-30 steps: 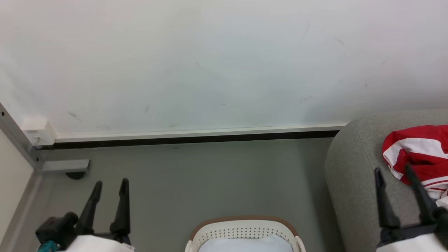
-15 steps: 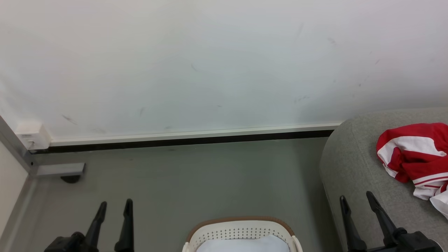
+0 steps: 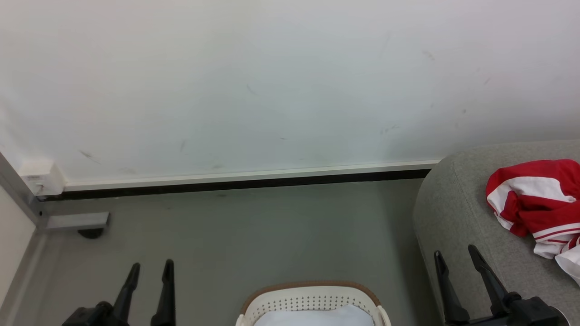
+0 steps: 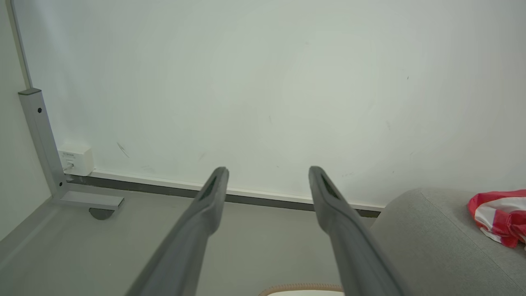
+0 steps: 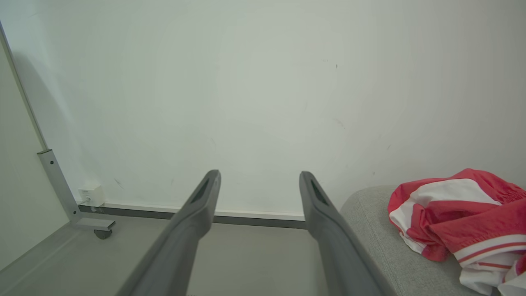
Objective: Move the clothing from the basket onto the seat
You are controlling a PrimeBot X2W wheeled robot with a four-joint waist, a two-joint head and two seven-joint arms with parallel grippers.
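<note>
Rising from the bottom edge of the head view, the left gripper [image 3: 152, 265] and the right gripper [image 3: 454, 250] are seen with their dark fingers spread apart and nothing held between them. The same empty gap is shown in both wrist views. Between the two, the basket [image 3: 312, 290] is set on the grey floor [image 3: 272, 235], with its tan rim and perforated wall in sight. A pale surface [image 3: 312, 317] is seen inside it, and what it is cannot be told. The right gripper is seen against the near left edge of the seat [image 3: 453, 213]. Farther back on the seat, the clothing [image 3: 530, 203] is laid in a crumpled red-and-white heap, apart from the fingers. Beyond the floor, a white wall [image 3: 272, 90] is met by a pale skirting strip [image 3: 249, 173]. A grey metal post [image 3: 20, 194] with a small white box [image 3: 41, 179] is seen at the far left.
</note>
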